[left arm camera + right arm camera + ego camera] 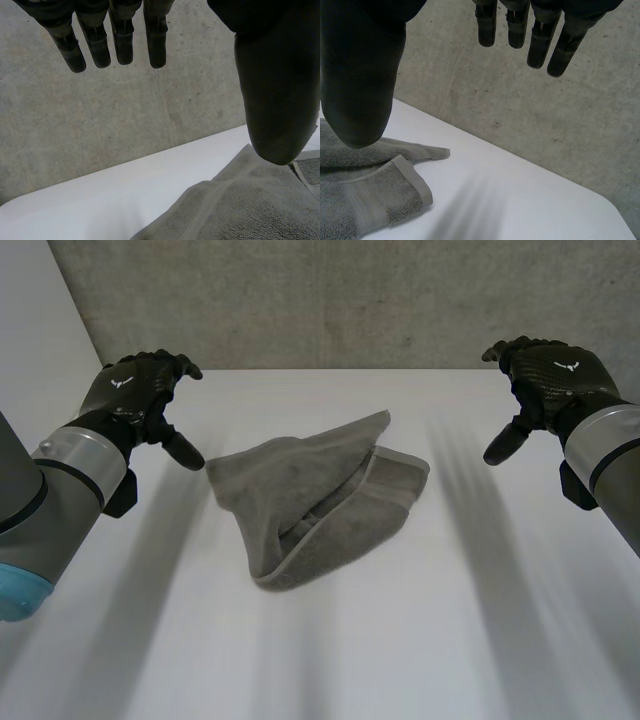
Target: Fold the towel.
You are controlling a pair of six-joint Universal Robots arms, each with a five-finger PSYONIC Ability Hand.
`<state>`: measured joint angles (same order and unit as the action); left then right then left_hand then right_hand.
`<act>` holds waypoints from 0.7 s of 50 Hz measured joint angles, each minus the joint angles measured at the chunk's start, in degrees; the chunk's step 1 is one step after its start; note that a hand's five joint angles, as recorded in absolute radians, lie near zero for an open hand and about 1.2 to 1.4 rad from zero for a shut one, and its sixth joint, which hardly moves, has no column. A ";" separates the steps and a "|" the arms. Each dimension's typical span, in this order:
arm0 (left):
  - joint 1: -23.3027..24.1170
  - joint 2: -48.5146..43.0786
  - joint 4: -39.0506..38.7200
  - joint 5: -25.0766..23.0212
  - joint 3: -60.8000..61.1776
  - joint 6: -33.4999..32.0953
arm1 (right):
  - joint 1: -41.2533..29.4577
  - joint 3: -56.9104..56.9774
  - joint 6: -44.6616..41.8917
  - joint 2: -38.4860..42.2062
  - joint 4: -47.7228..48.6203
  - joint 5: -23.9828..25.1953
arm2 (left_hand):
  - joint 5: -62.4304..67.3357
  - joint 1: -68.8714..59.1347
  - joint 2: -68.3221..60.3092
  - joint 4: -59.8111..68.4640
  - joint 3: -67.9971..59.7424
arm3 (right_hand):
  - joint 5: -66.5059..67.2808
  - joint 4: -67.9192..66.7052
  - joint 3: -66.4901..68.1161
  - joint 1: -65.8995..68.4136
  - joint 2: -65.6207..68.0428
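Grey terry towel (pixel 312 508) with a stitched hem lies in a loose, lopsided heap at the middle of the white table (pixel 470 640), one flap thrown over another and a pointed corner sticking toward the far edge. Not a neat fold: the edges don't line up and the layers overlap at an angle.

Left hand (pixel 133 390) hovers above the table on the towel's left side, with its thumb tip near the towel's left corner. Its fingers (pixel 122 45) are straight and spread, thumb apart, holding nothing. Right hand (pixel 552 375) hovers toward the table's right edge, well apart from the towel. Its fingers (pixel 540 46) are likewise straight and wide, also empty. A grey concrete wall (pixel 350 300) stands behind the far edge.

Risks, as judged: with layers stacked, a pinch may catch two plies or the wrong corner, giving a skewed fold. The hands start at uneven distances from the cloth, so one side may lift first and drag the heap across the smooth table.
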<state>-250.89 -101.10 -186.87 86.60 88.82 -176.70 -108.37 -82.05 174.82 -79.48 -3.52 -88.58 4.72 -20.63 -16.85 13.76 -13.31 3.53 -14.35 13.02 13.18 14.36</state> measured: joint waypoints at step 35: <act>-0.79 -10.48 -1.54 -6.63 0.79 -8.45 | -12.25 14.04 -15.15 31.00 -4.50 22.08 | 0.00 0.00 0.00 0.00 0.00 | 0.78 0.00 0.00 1.33 0.64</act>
<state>-251.67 -111.58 -188.41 79.97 89.61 -185.15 -120.62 -68.01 159.66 -48.48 -8.02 -66.50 4.72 -20.63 -16.85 13.76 -13.31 4.32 -14.35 13.02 14.51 15.00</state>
